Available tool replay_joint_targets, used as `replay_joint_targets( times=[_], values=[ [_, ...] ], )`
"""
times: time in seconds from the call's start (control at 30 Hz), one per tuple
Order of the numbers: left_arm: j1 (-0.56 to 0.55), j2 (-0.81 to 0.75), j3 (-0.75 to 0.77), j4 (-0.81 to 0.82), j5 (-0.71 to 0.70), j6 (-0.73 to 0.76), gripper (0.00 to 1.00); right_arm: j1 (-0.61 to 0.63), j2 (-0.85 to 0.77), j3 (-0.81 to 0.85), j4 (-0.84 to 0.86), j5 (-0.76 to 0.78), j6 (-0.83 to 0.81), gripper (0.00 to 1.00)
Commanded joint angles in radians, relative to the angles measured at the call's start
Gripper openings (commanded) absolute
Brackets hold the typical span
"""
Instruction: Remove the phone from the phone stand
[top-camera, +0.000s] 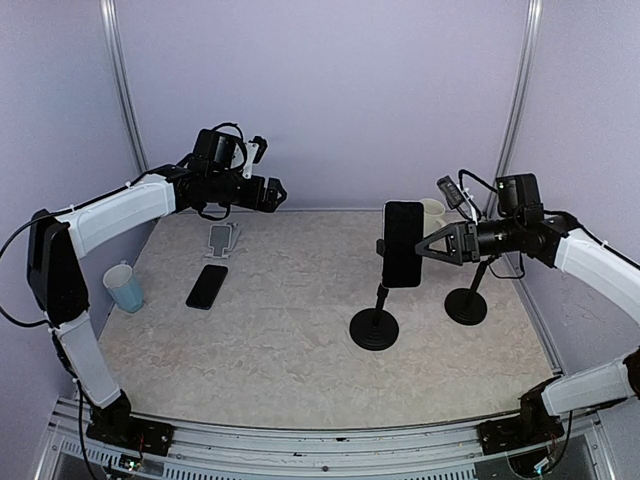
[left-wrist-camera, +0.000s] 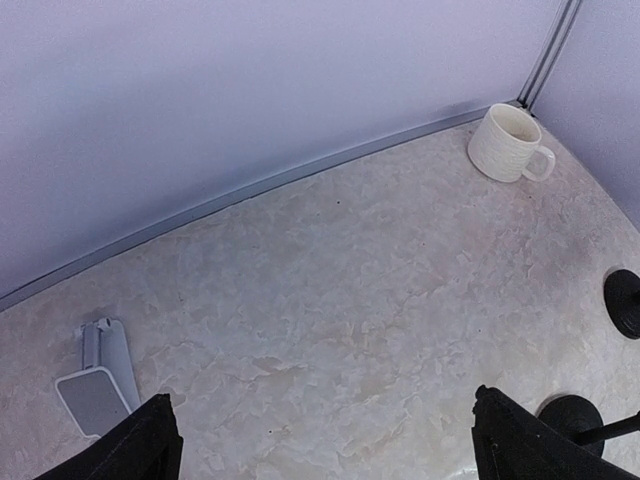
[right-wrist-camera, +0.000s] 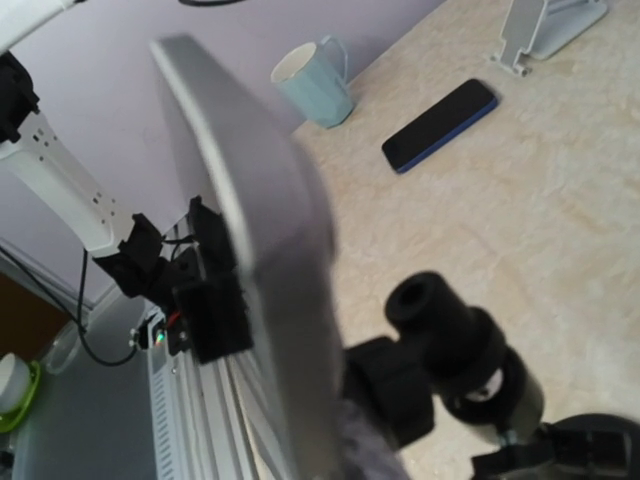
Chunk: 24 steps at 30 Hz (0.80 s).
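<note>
The phone (top-camera: 403, 243) stands upright in the clamp of the phone stand (top-camera: 374, 326), near the middle of the desk (top-camera: 290, 330). Its long axis is vertical and its dark face is turned toward my bases. My right jaws sit just beside its right edge, pointing leftward at about mid-height. From above the tips look to touch that edge or nearly so; I cannot tell which. These jaws are partly spread, and my right wrist camera shows the phone's silver back, close and blurred, and the black clamp below it. My left jaws are spread wide and hold nothing, high over the far-left desk, well apart from the phone. So the right side is the nearer one. I judge the lift is its to make: grip across the thickness, front to back, then draw up along the long axis.
</note>
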Motion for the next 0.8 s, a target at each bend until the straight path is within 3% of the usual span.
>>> replay_joint_targets(
  times=[0.0,0.3,0.77],
  values=[
    [-0.011,-0.032,-0.004,0.019,-0.019,0.007,0.99,0.019,0.010,-0.023,-0.002,-0.024,-0.005,0.61],
    [-0.037,-0.030,-0.012,0.026,-0.029,0.000,0.99,0.026,0.014,-0.049,0.062,-0.041,0.034,0.46],
    [-0.059,-0.034,-0.030,0.026,-0.040,-0.004,0.99,0.045,0.037,-0.040,0.134,-0.043,0.077,0.40]
  ],
)
